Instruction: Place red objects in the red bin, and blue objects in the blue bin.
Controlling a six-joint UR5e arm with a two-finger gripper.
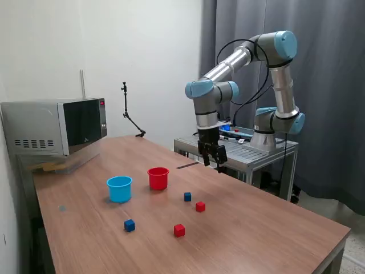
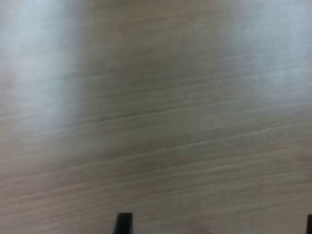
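While the arm (image 1: 268, 63) reaches out from its metal stand (image 1: 251, 151) at the exterior view's right, the wooden bench (image 1: 262, 228) spreads below it, with a microwave (image 1: 54, 127) on its far corner at the exterior view's left. The end effector (image 1: 213, 160) hangs above the bench's far edge, well apart from every cup and cube; its fingers stand apart, gripping nothing, and the wrist view shows only blurred wood grain with two dark fingertips (image 2: 123, 223) at the frame edge.

The blue cup (image 1: 119, 189) and the red cup (image 1: 158, 178) stand upright near each other, not touching, the blue one toward the exterior view's left. Whether anything lies inside either cannot be told.

Four cubes lie on the bare bench, nearer the camera than the cups. One blue cube (image 1: 187, 196) sits just beside a red cube (image 1: 200, 206). The other red cube (image 1: 179, 230) lies closer to the camera, and the second blue cube (image 1: 129, 225) lies in front of the blue cup.
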